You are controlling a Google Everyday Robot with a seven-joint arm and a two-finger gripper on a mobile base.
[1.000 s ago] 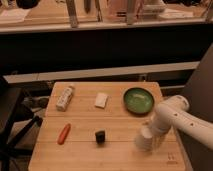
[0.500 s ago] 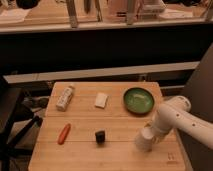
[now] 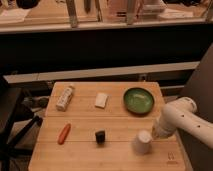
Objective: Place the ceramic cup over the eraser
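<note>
The ceramic cup [image 3: 142, 142] is small, plain and white, and stands on the wooden table [image 3: 115, 155] at the front right. The white arm comes in from the right, and my gripper [image 3: 154, 134] is at the cup's right side, right against it. The arm's end hides how the gripper meets the cup. The eraser [image 3: 100, 136], a tiny black block, sits on the table to the left of the cup, about a cup's width of bare wood away.
A green bowl [image 3: 138, 100] sits behind the cup at the back right. A flat white block [image 3: 101, 100] and a white labelled bottle [image 3: 65, 97] lie at the back. A red-orange stick-like object [image 3: 64, 133] lies at the front left. A dark chair [image 3: 12, 125] stands left of the table.
The gripper has shifted slightly to the right, away from the eraser. Everything else is unmoved.
</note>
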